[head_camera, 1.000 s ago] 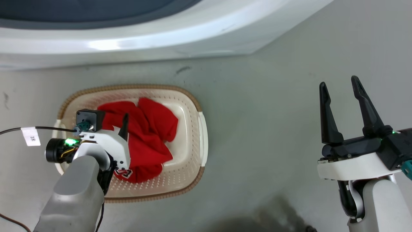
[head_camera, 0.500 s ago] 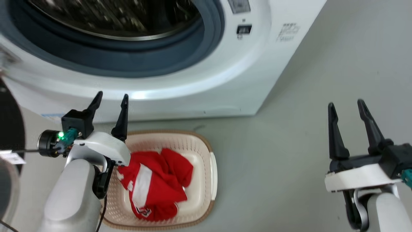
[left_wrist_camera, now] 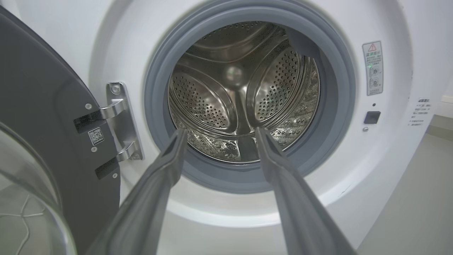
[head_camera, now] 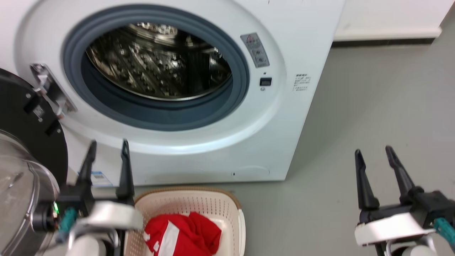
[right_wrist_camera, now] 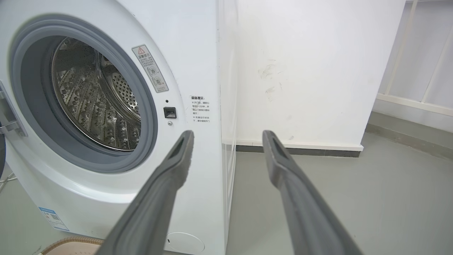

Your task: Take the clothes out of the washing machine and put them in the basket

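Note:
The white washing machine stands before me, its black-framed glass door swung open to the left. Its steel drum looks bare inside, as the drum does in the left wrist view. On the floor below lies the cream basket with red clothes with a white stripe in it. My left gripper is open, held up in front of the machine's lower front, above the basket's left end. My right gripper is open over bare floor to the machine's right.
Grey floor stretches to the right of the machine, ending at a white wall with a dark skirting. The open door's metal hinge sits left of the porthole. A corner of the basket shows under the machine's front.
The head camera has tilted up from the basket to the machine's porthole. My left gripper has risen out of the basket, leaving the red clothes in it. The right gripper has risen too.

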{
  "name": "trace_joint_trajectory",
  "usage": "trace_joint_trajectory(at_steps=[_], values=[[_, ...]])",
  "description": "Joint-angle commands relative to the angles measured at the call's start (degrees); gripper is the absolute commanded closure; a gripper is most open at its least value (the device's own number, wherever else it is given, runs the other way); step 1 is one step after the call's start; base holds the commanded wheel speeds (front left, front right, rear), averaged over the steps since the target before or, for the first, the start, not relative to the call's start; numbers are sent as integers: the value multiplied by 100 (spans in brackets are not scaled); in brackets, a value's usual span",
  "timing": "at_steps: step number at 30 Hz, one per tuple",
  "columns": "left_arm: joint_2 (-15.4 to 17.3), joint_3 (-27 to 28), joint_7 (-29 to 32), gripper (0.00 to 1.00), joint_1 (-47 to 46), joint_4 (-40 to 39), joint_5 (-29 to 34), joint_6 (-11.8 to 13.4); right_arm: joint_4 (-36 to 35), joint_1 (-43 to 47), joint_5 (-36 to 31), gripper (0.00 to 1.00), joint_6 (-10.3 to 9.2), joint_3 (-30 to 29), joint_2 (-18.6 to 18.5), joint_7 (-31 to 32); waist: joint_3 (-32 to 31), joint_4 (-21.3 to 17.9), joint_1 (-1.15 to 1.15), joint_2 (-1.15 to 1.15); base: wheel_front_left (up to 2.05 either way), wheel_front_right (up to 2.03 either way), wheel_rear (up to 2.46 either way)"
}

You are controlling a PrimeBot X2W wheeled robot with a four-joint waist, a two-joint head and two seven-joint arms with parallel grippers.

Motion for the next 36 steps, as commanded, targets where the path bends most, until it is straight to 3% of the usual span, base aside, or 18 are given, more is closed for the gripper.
trace_joint_trajectory(at_steps=[1, 9, 32, 33, 36], values=[[-70, 13, -14, 0, 231, -150, 88, 35, -43, 150, 18, 0, -4, 28, 4, -9, -294, -28, 2, 0, 0, 0, 0], [-502, 9, -13, 0, 1231, -635, 433, 182, -222, 642, 90, 0, -4, 56, 4, -9, -724, -46, 2, 0, 0, 0, 0], [-683, 89, -13, 0, 1416, -295, 787, 202, -287, 804, 131, 0, -4, 93, 4, -9, -828, -80, 2, 0, 0, 0, 0], [-688, 75, 1, 100, 1443, -303, 763, 212, -290, 755, 114, 100, 0, 87, 0, 0, -827, -81, 2, 0, 0, 0, 0], [-712, 66, 17, 100, 1492, -164, 736, 212, -156, 789, 126, 100, 1, 95, 1, 2, -825, -80, 2, 0, 0, 0, 0]])
